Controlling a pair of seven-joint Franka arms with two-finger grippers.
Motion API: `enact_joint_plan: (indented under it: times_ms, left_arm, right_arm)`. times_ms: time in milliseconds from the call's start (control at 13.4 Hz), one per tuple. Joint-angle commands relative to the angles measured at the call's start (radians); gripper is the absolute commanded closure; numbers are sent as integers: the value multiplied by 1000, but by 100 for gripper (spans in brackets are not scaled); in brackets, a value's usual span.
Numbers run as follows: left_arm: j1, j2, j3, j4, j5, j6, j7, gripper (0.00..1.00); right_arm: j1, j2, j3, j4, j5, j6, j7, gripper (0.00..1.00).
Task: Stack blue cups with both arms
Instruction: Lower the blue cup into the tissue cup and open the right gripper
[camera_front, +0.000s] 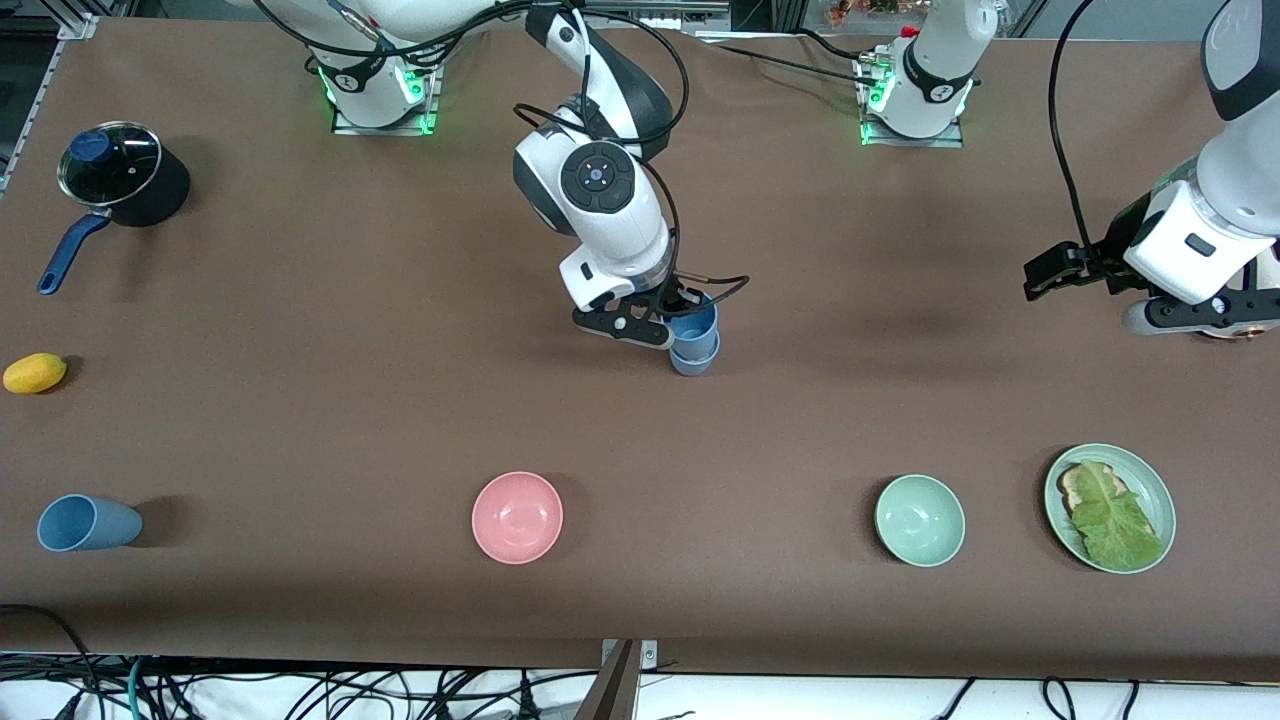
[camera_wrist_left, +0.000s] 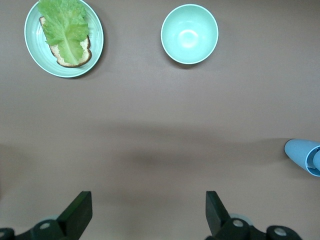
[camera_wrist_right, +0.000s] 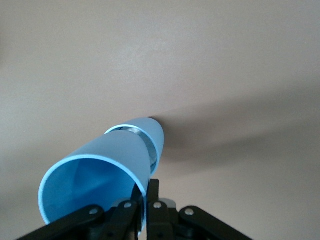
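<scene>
Low in the front view sit a pink bowl (camera_front: 517, 517), a green bowl (camera_front: 920, 520) and a plate (camera_front: 1157, 493) with lettuce on bread, and at the lower left corner of that frame a lone cup (camera_front: 86, 523) stands upright, well apart from everything else. Near the middle of the frame, the right gripper (camera_front: 672, 318) pinches the rim of the upper cup (camera_front: 694, 325), one finger inside the wall and one outside, as the right wrist view shows (camera_wrist_right: 148, 192). That cup is partly seated in the lower cup (camera_front: 693, 358), which stands on the table; in the wrist view the held cup (camera_wrist_right: 97, 172) seems tilted against the one under it (camera_wrist_right: 145, 135), so the nesting looks incomplete. To finish this step well, I would square the held cup over the lower one before pressing, lower it straight and gently so the bottom cup does not skid or tip, then spread the fingers only once the cups sit flush, and lift clear vertically so the inner finger does not drag the rim. The left gripper (camera_front: 1070, 270) waits at the right edge of the frame, fingers spread and empty in its wrist view (camera_wrist_left: 148, 212), with bare table beneath. The lone cup remains to be stacked, and it stands toward the right arm's end of the table.
</scene>
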Motion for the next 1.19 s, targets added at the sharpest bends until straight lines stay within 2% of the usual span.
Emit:
enact_joint_plan:
  times_ms: [0,746,820,895,1044,1119]
  left_arm:
    - [6,13,-5,31,2,-9,13,0]
    - [6,15,-5,31,2,-8,16,0]
    - [6,15,-5,31,2,-9,16,0]
    - [6,15,-5,31,2,-9,16,0]
    - [6,15,-5,31,2,-9,16,0]
    - [6,15,-5,31,2,-9,16,0]
  right_arm:
    - [9,26,-9,39,-4,-3,6,100]
    - [11,45,-9,39,-19,-1,12,100]
    - [11,45,-9,39,-19,-1,15,76]
    - [12,45,-9,39,-19,-3,17,59]
    - [17,45,-9,39,-20,-1,19,35]
    - [17,43,-11,39,-22,-3,17,9]
